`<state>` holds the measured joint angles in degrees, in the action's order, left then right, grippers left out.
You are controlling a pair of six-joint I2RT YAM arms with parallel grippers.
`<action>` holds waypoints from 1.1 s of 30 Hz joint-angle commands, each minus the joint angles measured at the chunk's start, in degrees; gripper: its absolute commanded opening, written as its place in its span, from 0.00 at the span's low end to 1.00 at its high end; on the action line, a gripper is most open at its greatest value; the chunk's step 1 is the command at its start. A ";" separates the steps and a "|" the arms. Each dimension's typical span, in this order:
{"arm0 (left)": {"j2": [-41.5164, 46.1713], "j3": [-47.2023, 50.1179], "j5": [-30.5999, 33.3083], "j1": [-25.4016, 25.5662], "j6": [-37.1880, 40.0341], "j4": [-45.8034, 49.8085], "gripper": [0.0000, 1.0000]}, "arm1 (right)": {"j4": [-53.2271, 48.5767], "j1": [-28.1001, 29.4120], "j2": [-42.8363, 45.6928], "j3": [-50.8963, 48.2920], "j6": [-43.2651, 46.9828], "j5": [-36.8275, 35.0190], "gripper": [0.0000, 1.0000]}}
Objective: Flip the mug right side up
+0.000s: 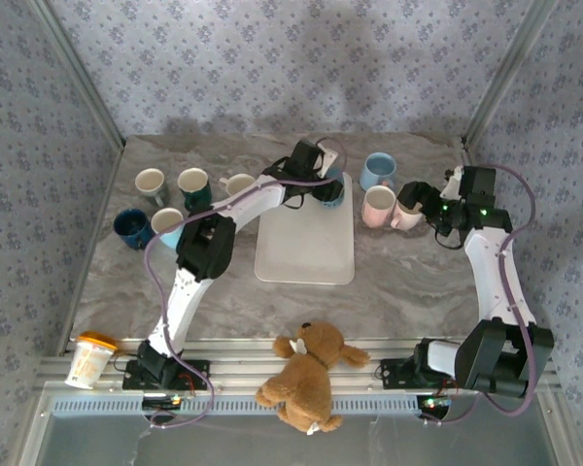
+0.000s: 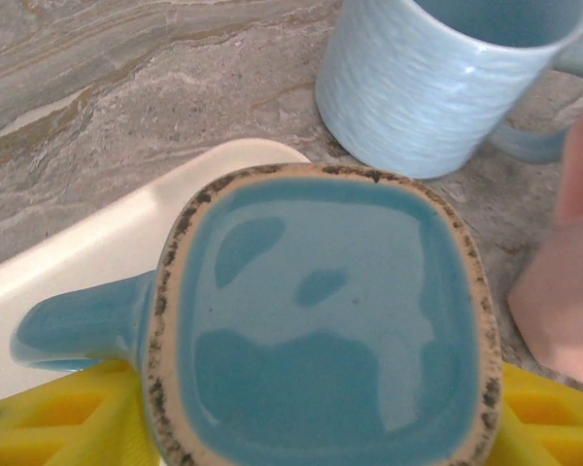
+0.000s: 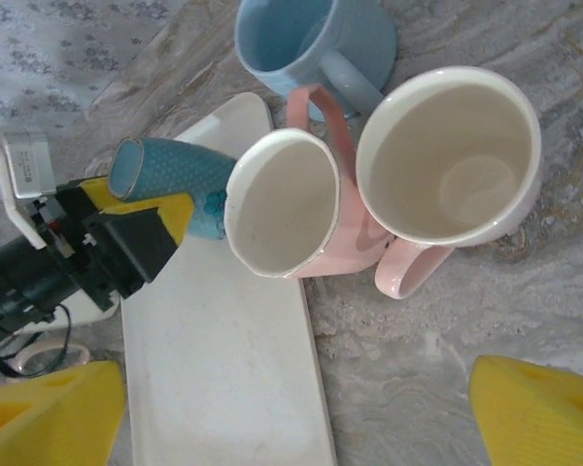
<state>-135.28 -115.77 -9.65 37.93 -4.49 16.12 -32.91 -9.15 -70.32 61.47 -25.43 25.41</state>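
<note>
Teal mug sits right up against ur left wrist cam: glazed base w/ speckled brown rim faces the lens, handle sticking out to that view's left. Yellow fingers show on both sides of it at the bottom edge, so the left gripper is clamped on the mug. Top cam puts it at the far end of the white tray, approx mid-table. Right wrist cam shows it tilted, not upright. U can't tell if it touches the tray.

Light blue mug stands upright just beyond it on the marble table. Right gripper hovers w/ jaws wide apart, nothing btwn them, near the upright pink mug and the other pink mug just beside it.

Other mugs cluster at far left. Teddy bear sits btwn the arm bases. Orange-lid cup lies at the near-left corner.
</note>
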 commanded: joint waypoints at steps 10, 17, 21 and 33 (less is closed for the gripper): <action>24.83 14.73 -10.06 -0.55 -11.92 -3.14 0.52 | 10.95 2.03 2.82 -3.09 -6.47 21.05 0.79; 33.46 22.59 -12.05 -2.53 -21.24 -3.69 0.51 | 16.15 6.22 2.81 -5.28 -13.43 28.38 0.76; 38.09 25.58 -12.17 -3.54 -26.14 -3.79 0.51 | 18.41 8.63 2.58 -5.95 -14.43 28.88 0.78; 45.25 31.13 -15.95 -7.54 -41.75 -7.54 0.48 | 29.48 16.99 -0.26 -3.12 -24.40 26.14 0.68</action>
<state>-92.73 -84.66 -22.96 31.35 -40.53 14.35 -8.47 6.59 -70.19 55.99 -45.98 52.75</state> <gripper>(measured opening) 0.627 0.680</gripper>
